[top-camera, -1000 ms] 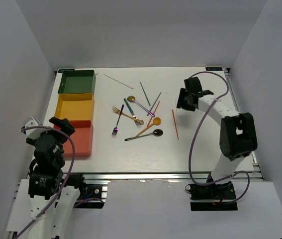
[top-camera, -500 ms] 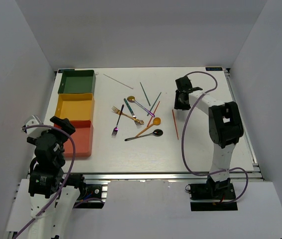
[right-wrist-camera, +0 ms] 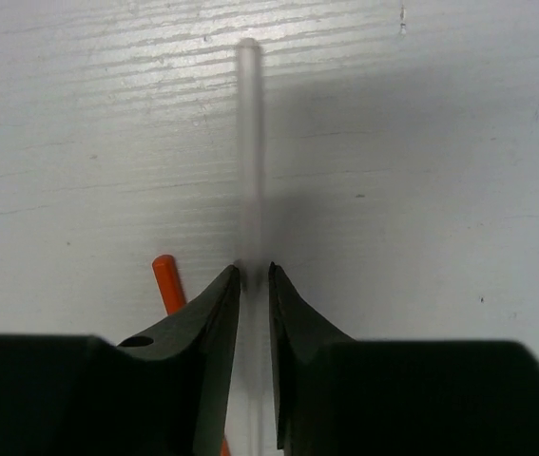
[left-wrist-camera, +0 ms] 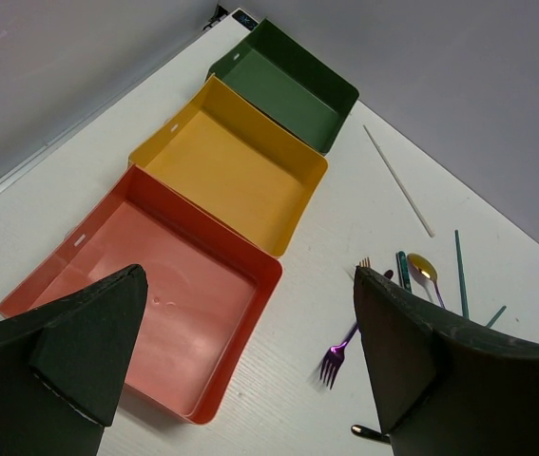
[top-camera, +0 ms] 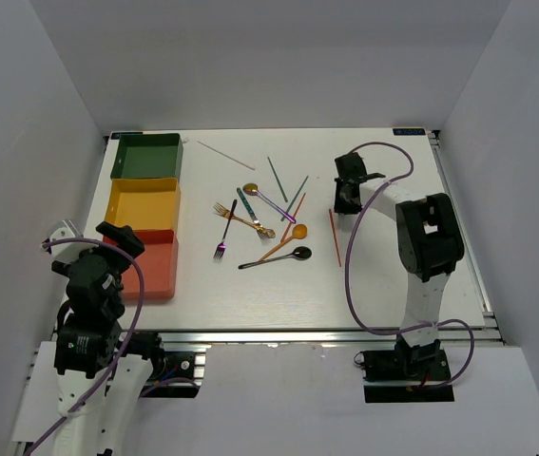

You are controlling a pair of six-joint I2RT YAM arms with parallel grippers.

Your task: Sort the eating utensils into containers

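My right gripper (right-wrist-camera: 255,271) is down at the table, its jaws narrowly apart on either side of a white chopstick (right-wrist-camera: 248,123) that lies flat and runs away from the fingers. An orange chopstick (right-wrist-camera: 164,275) lies just left of the left finger. In the top view this gripper (top-camera: 347,201) is right of the pile of utensils: a purple fork (top-camera: 223,233), a gold fork (top-camera: 240,218), a black spoon (top-camera: 283,256) and teal chopsticks (top-camera: 277,178). My left gripper (left-wrist-camera: 250,285) hangs wide open and empty over the orange-red tray (left-wrist-camera: 174,294).
The dark green tray (top-camera: 145,157), yellow tray (top-camera: 143,204) and orange-red tray (top-camera: 155,271) stand in a column at the table's left edge, all empty. Another white chopstick (top-camera: 226,155) lies near the green tray. The orange chopstick (top-camera: 336,237) lies just below the right gripper.
The right gripper has moved left and down to the table, and its jaws have narrowed around the white chopstick. The left arm has not moved.
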